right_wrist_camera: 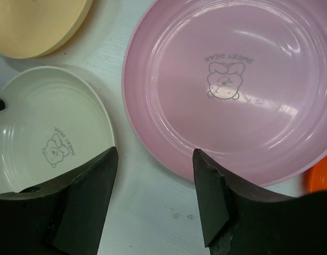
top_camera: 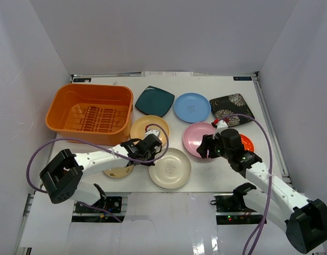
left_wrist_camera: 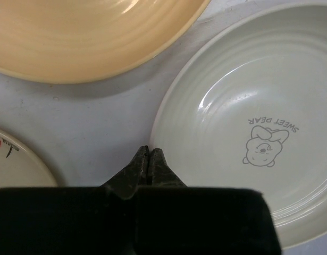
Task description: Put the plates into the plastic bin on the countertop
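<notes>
- Eight plates lie flat on the white tabletop (top_camera: 206, 175); none is in the bin yet.
- Plastic bin (top_camera: 86, 134): orange, far left, ribbed floor showing, nothing inside.
- Cream plate (top_camera: 170, 168) and pink plate (top_camera: 199, 139): near centre, close but apart. Judged light, stiff and glossy, so likely slippery. The raised rim is the only sound hold.
- Tan plate (top_camera: 148, 127) sits just beside the bin; the orange plate (top_camera: 246, 142) is partly hidden by the right arm.
- Speckled plate (top_camera: 119, 171): smallest, beside the left arm.
- Right tool (right_wrist_camera: 155, 154): jaws wide apart, empty, poised at the pink plate's near edge.
- Left tool (left_wrist_camera: 149, 159): fingers pressed together, at the cream plate's rim.
</notes>
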{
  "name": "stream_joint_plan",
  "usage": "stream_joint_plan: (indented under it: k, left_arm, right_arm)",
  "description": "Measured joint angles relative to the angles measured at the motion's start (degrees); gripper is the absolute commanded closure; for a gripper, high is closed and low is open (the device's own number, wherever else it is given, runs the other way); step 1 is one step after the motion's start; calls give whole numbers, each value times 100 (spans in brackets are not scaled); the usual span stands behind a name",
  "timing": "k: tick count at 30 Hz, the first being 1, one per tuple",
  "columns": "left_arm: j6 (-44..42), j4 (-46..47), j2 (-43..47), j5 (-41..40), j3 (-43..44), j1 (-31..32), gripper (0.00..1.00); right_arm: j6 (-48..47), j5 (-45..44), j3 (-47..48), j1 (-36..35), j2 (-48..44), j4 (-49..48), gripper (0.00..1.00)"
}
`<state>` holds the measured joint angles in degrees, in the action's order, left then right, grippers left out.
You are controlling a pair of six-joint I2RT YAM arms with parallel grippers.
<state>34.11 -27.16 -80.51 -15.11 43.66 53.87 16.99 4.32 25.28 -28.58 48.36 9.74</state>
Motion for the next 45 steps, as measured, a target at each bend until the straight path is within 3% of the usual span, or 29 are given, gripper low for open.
stream_joint_plan:
  k: [7,11,16,21,27,35,45]
  left_arm:
    - [-48,-264,678,127,72,0,100]
    - [-164,-767,1333,-225,605,-22,100]
    - [-297,-1058,1829,-597,1394,-382,100]
    - [-487,-1200,2024,-695,1926,-1425,100]
    - [-669,-866,1840,-647,2444,-3447,100]
    - [-538,-463,973,184,2468,-6290,100]
    - [-831,-540,479,-236,2490,-6489,100]
  right_arm:
    - [-197,-157,66,-297,629,-76,39]
    - [-326,-227,219,-466,1047,-85,44]
    - [-352,-289,249,-483,929,-234,45]
    - [-393,-245,271,-483,885,-385,44]
    - [-442,-116,271,-538,964,-393,44]
    - [-549,-588,387,-1021,1128,-293,30]
    - [-706,-1322,866,-1604,1733,-203,25]
